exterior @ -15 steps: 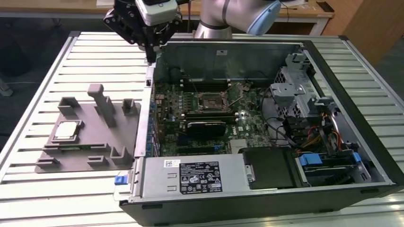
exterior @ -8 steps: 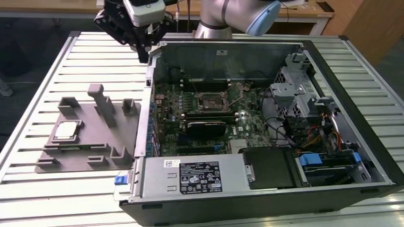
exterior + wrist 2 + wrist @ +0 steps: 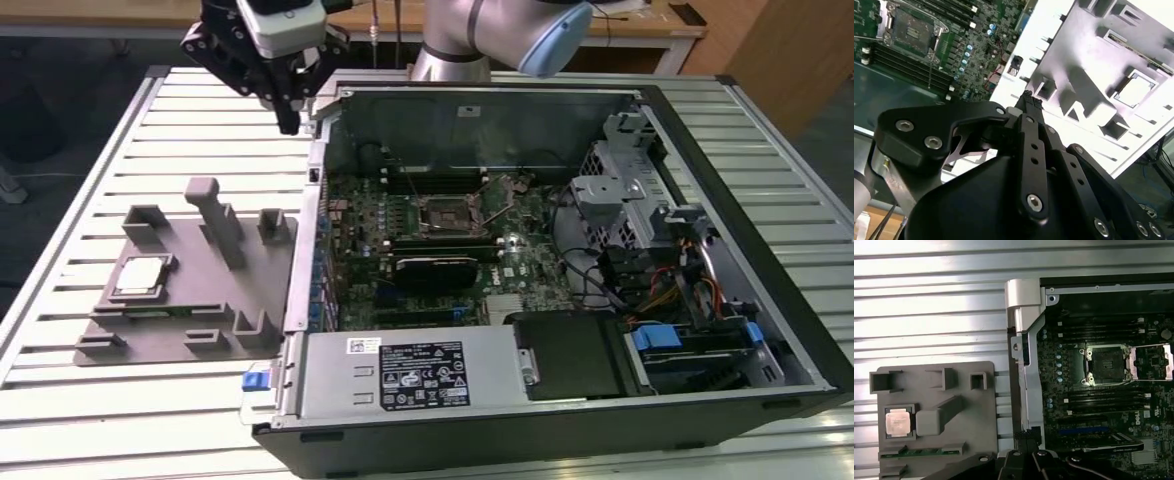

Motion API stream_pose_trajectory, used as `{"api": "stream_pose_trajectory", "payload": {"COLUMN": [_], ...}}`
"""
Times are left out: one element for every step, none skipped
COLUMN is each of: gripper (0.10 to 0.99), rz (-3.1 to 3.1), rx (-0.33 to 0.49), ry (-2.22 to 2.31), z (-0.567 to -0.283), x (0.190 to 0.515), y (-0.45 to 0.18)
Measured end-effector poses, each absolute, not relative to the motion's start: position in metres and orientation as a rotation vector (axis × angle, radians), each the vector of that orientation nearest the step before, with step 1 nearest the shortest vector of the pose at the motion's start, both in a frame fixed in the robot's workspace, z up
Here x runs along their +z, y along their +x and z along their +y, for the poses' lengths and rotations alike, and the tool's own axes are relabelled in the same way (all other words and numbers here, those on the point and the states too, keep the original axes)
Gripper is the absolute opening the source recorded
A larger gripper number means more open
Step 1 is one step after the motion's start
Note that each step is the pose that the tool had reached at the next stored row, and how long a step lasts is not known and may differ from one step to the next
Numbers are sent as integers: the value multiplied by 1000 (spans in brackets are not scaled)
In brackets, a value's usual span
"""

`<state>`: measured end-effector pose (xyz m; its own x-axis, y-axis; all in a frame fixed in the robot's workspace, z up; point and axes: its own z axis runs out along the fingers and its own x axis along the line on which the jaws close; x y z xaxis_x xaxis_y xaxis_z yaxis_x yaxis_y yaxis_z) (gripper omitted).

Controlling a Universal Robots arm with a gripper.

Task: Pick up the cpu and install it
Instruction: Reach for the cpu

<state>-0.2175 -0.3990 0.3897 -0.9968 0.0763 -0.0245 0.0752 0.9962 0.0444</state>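
Exterior view: the cpu lies flat in a recess of the grey fixture plate on the bench, just beside the open computer case. Upright posts stand near it, so a skewed approach would likely strike them or tilt the chip. Farther back, the end effector hangs above the case's far corner, pointing down, fingers pressed together, empty.

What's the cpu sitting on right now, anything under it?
The cpu lies flat in a square recess of the grey fixture plate, which rests on the slatted table. The recess floor beneath the chip is covered by it.
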Motion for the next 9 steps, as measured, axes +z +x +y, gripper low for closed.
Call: {"api": "stream_pose_trajectory", "payload": {"gripper": [106,106,106,106,106,106,106,106,106], "rz": [3112,3112,3112,3112,3112,3112,3112,3112,3113], "rx": [68,68,68,68,68,68,68,68,68], "ry": [118,118,118,118,119,118,118,118,118], "z": [-399,-399,-399,-399,-399,-399,-399,-399,-399], "x": [390,389,389,389,389,389,389,388,388], "y": [-219,-221,-223,-225,-226,-228,-229,-231,-233]}}
